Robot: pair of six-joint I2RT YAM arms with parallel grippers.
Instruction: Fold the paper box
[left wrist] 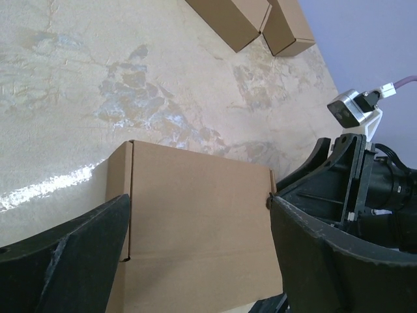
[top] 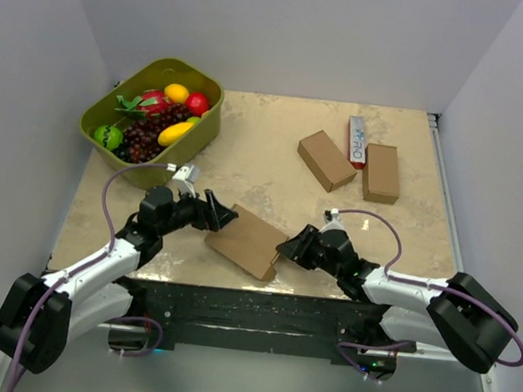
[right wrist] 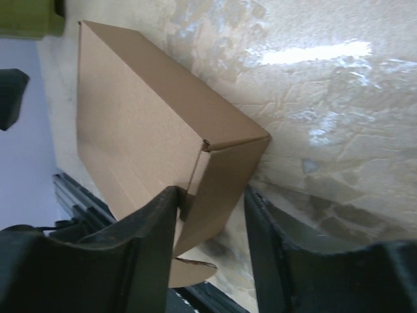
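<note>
The paper box [top: 248, 241] is a flat brown cardboard box lying near the table's front edge, between both arms. My left gripper [top: 224, 215] is open at its left end. In the left wrist view my fingers stand wide apart over the box's top panel [left wrist: 202, 222], with my left gripper [left wrist: 199, 202] touching nothing. My right gripper [top: 284, 247] is at the box's right end. In the right wrist view my right gripper [right wrist: 212, 195] is open around the box's end flap [right wrist: 225, 176]. The left finger touches the flap; the right finger stands apart. A small rounded tab [right wrist: 195, 270] sticks out below.
A green basket [top: 98, 115] of toy fruit stands at the back left. Two plain brown boxes [top: 325, 159] [top: 381, 172] and a white-and-red carton [top: 357, 140] lie at the back right. The black rail [top: 251, 306] runs just in front of the box.
</note>
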